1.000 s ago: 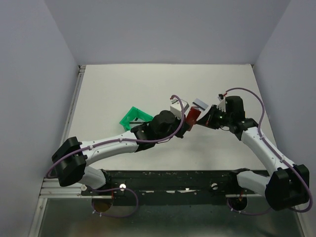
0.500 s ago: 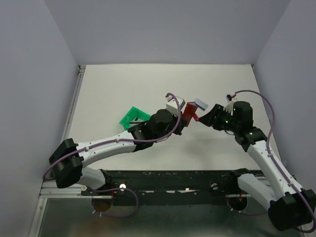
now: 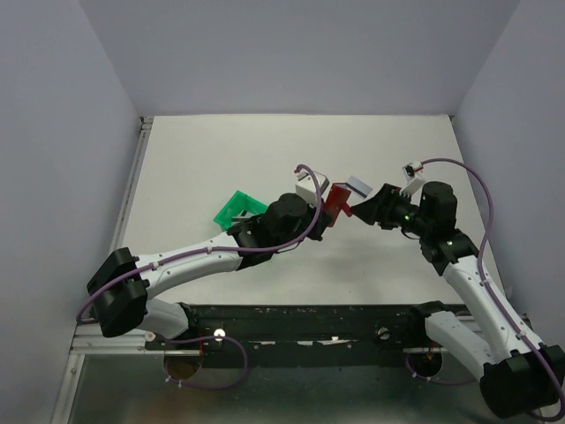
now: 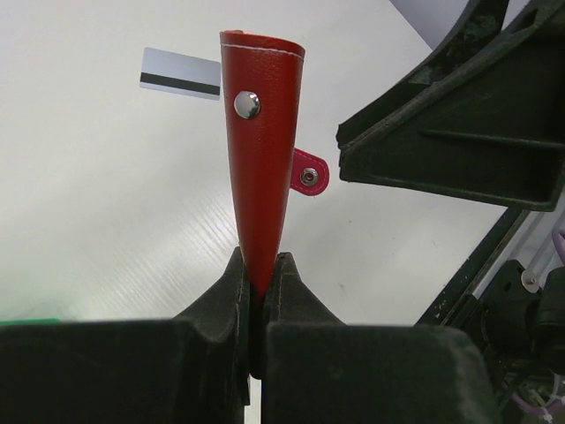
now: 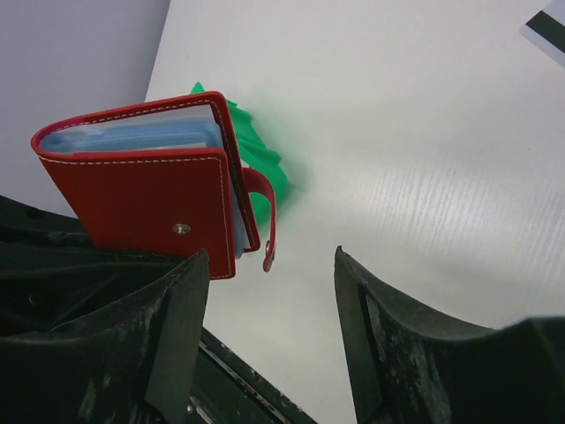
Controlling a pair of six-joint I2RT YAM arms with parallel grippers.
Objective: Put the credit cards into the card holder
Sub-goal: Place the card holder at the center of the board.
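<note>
The card holder (image 4: 263, 132) is a red folding wallet, held upright off the table with my left gripper (image 4: 259, 265) shut on its lower edge. In the right wrist view the card holder (image 5: 141, 194) hangs slightly open, light blue inside, with its snap strap dangling. My right gripper (image 5: 270, 265) stands open just right of it, nothing between its fingers. One of the credit cards (image 3: 359, 185), pale with a dark stripe, lies flat on the table behind the holder (image 3: 338, 198). The same credit card (image 4: 180, 72) also shows in the left wrist view. Both grippers, left (image 3: 325, 215) and right (image 3: 367, 209), meet at mid-table.
A green plastic tray (image 3: 238, 210) lies on the table left of the left gripper, partly under that arm. Grey walls enclose the white table (image 3: 265, 150) at the back and both sides. The black mounting rail (image 3: 309, 322) runs along the near edge.
My right gripper has gone from shut at the card holder to open and has risen a little. The left gripper keeps its hold, shifted slightly.
</note>
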